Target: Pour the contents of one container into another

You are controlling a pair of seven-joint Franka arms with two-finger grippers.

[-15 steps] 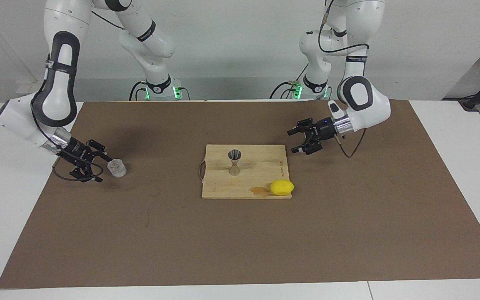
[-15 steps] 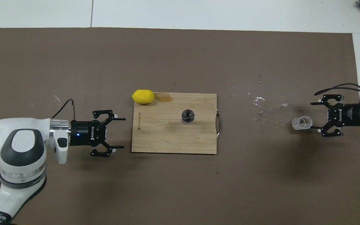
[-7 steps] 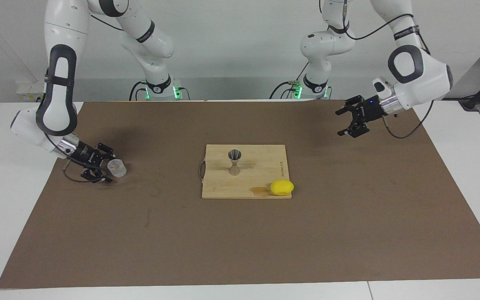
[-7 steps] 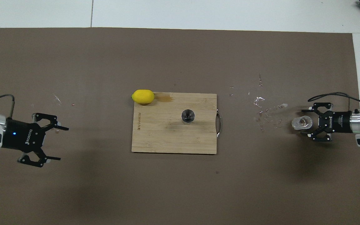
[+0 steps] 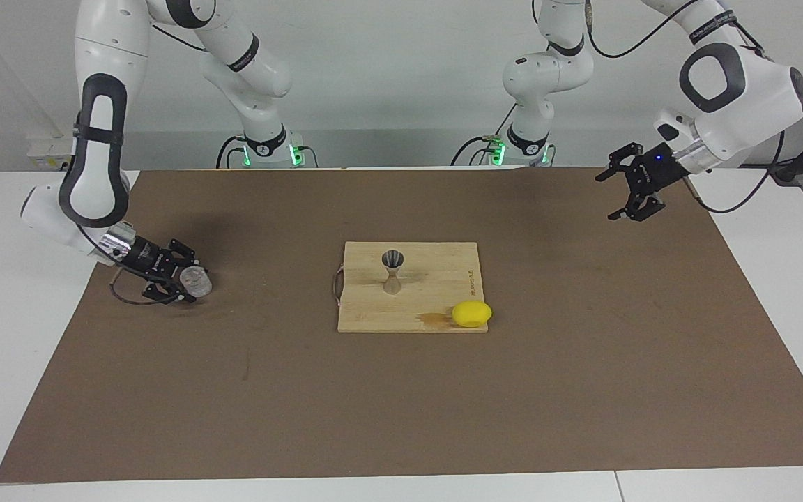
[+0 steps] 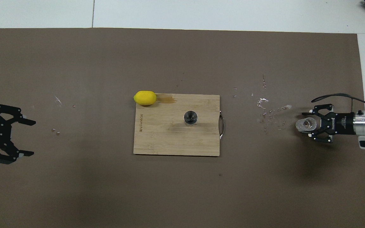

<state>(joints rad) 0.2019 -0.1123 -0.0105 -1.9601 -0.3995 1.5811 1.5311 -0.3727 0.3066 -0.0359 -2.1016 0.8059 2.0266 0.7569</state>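
- Clear cup [image 5: 196, 281] stands on the brown mat [image 5: 401, 390] at the right arm's end of the bench, between the right gripper's [image 5: 184, 282] fingers; whether they pinch it, I cannot tell.
- Metal jigger [image 5: 392, 271] stands upright on the wooden board [image 5: 436, 279], with a lemon [image 5: 471, 314] at the board's corner.
- Left gripper [image 5: 626, 194] hangs spread over the mat's edge at the left arm's end.
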